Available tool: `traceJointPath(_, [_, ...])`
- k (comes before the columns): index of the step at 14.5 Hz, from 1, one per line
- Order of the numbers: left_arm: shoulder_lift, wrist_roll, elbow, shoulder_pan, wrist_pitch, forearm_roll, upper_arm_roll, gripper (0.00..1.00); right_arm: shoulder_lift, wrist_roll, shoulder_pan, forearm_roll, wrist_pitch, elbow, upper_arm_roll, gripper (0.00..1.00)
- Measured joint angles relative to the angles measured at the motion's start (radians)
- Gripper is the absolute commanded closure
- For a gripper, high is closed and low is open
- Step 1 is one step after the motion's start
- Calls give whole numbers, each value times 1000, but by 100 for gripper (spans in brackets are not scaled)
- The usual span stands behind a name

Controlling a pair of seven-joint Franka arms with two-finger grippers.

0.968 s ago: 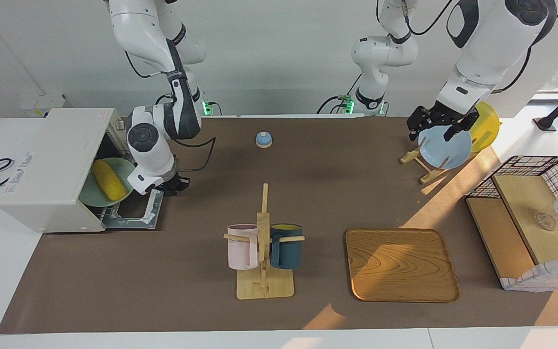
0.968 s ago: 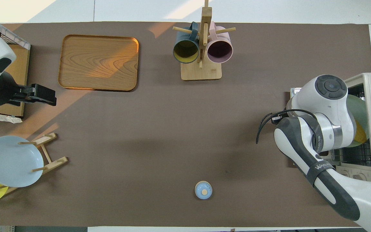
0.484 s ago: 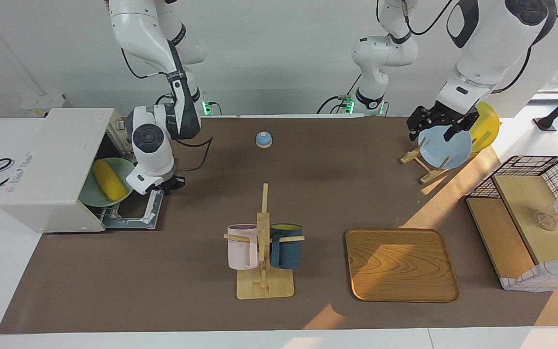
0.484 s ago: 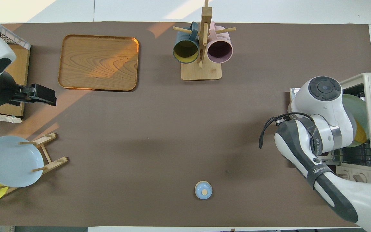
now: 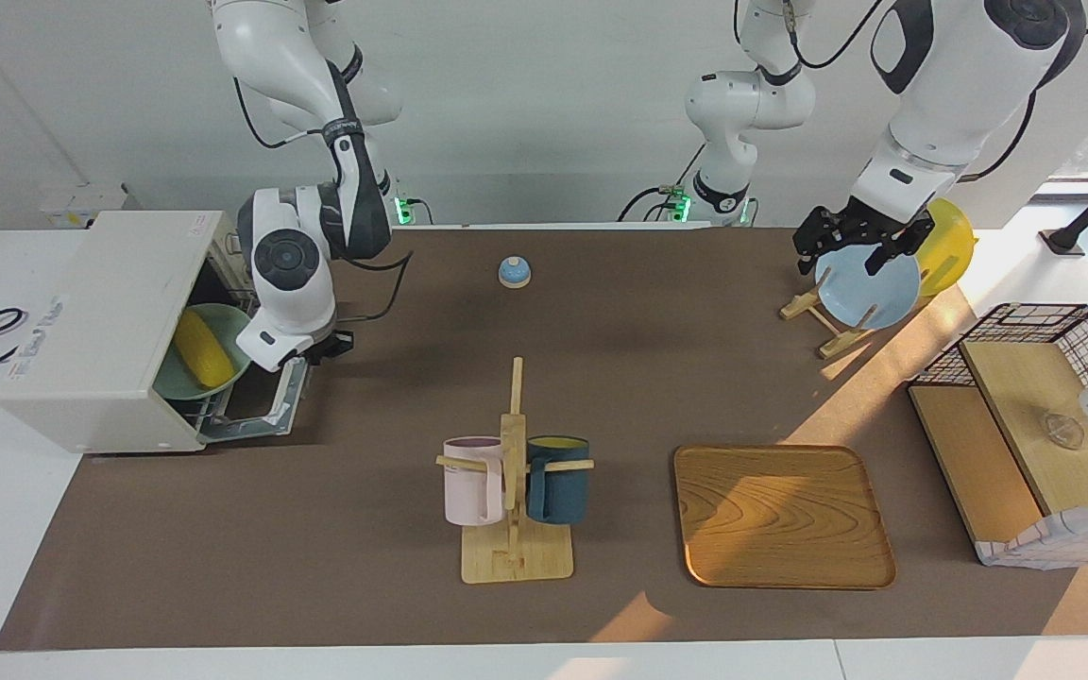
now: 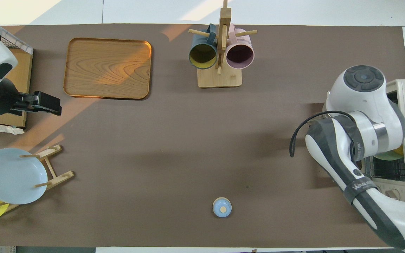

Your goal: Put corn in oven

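1. The toaster oven (image 5: 95,326) stands at the right arm's end of the table, its door (image 5: 261,408) partly raised.
2. The corn (image 5: 201,348) lies on a green plate (image 5: 231,326) inside the oven, just beside the right gripper (image 5: 322,348), which is over the door's upper edge; whether its fingers are apart or together cannot be told.
3. A mug rack (image 5: 514,491) with a pink mug (image 5: 473,482) and a dark blue mug (image 5: 558,479) stands mid-table, well apart from both grippers.
4. The left gripper (image 5: 860,247) hangs between a wooden tray and a light blue plate (image 5: 870,288) on a wooden rack, waiting; its fingers are apart.
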Motion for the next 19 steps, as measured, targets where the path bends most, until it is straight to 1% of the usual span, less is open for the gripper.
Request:
traceJointPath(3, [0,0,0,0,0,0,0,0,-54,-116,-51,-10,-106,64,-6,100])
traceJointPath(6, [0,0,0,0,0,0,0,0,-106,-225,-126,-16,-132,77,-13,100])
traceJointPath(8, [0,0,0,0,0,0,0,0,-123,-258,-155,-16,-162,76,-17,100])
traceJointPath(11, [0,0,0,0,0,0,0,0,-145,-279,-167,-16,-199,76,-19,100])
traceJointPath(14, [0,0,0,0,0,0,0,0,-187,-328,-183,-16,-234,82,-22,100])
traceJointPath(16, [0,0,0,0,0,0,0,0,-219,-332,-184,4,-283,117,-21,100])
traceJointPath(17, [0,0,0,0,0,0,0,0,-230,-332,-182,36,-310,148,-16,78])
traceJointPath(18, [0,0,0,0,0,0,0,0,-236,-332,-181,80,-335,182,-10,9])
traceJointPath(19, [0,0,0,0,0,0,0,0,-238,-331,-180,121,-351,211,-7,0])
